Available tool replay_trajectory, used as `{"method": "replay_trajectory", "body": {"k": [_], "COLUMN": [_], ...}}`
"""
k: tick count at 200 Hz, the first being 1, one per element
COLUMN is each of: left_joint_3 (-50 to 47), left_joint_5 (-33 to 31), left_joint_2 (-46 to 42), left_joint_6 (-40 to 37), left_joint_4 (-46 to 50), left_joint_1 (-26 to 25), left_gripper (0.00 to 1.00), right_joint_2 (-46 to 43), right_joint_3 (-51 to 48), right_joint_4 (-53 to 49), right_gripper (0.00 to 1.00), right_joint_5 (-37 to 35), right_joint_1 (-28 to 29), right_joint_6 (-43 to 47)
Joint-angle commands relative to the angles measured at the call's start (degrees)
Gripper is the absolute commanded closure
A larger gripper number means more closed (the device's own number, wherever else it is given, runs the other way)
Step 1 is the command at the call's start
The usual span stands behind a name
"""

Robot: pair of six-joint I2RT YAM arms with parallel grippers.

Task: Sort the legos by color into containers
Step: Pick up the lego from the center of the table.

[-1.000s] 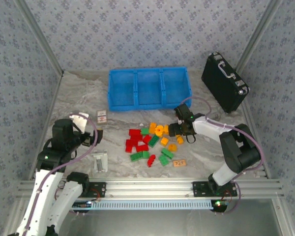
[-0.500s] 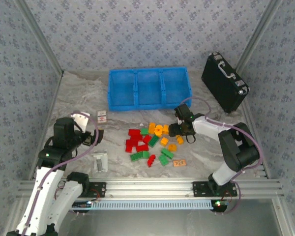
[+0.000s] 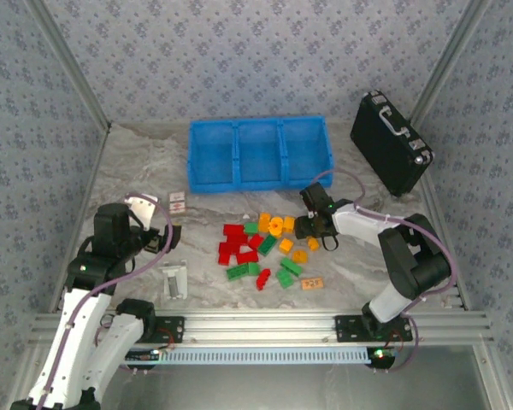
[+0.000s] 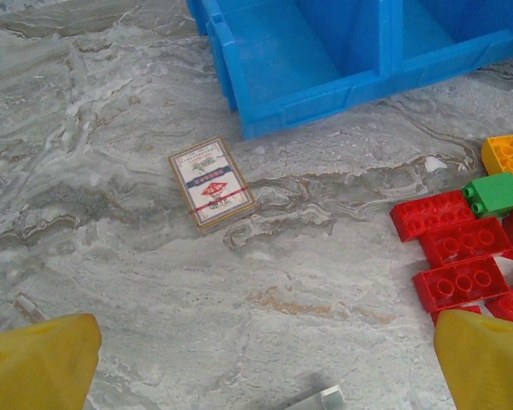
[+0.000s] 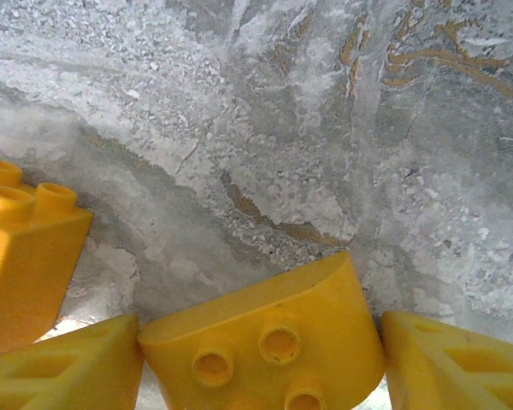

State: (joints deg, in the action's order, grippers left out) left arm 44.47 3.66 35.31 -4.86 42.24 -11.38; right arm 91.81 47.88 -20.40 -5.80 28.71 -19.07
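At mid-tabletop, on the right-hand fringe of the legos, a yellow brick with a rounded top lies on the marble between the fingers of the right gripper. Both fingers stand at its flanks. The brick is not yet lifted, and whether there is a firm hold on it cannot be told. A second yellow brick lies just beside it on the left of the wrist view.

Red, green and yellow pieces lie loose in one cluster. So far as the top view shows, no brick is in the three compartments of the blue tray, which sits toward the far edge.

Assessment: the step in hand is the pick of this first yellow brick.
- Keep the fingers square on the flat sides.
- Raise the brick straight up, so the neighbouring brick is not dragged.
- Carry it toward the far edge, and release only once it is inside one compartment's walls.
- Reserve that compartment for yellow.

The right arm rises from the near right corner and folds at the elbow. Its forearm runs left to the pile, with the wrist pitched down to the surface.

The left arm is folded back by the left edge. The left gripper is spread wide and holds nothing, above bare marble near a small card pack.
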Motion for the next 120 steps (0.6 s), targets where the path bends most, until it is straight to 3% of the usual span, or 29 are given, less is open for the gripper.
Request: {"method": "replay_trajectory", "body": {"k": [1, 120], "left_joint_3": [1.94, -0.57], "left_joint_5": [1.04, 1.70], "left_joint_2": [-0.92, -1.38], "left_joint_6": [-1.20, -1.20], "left_joint_4": [-0.60, -6.42], "left_joint_1": [-0.23, -0.22], "left_gripper": [0.00, 0.00], "right_joint_2": [0.07, -9.54], "right_joint_3": [-0.87, 5.16], "right_joint_4": [-5.84, -13.74], "right_gripper": [0.33, 0.39], "right_joint_5": [-0.07, -2.46], "right_joint_1": [0.95, 0.55], "right_joint_6": [-1.93, -1.97]}}
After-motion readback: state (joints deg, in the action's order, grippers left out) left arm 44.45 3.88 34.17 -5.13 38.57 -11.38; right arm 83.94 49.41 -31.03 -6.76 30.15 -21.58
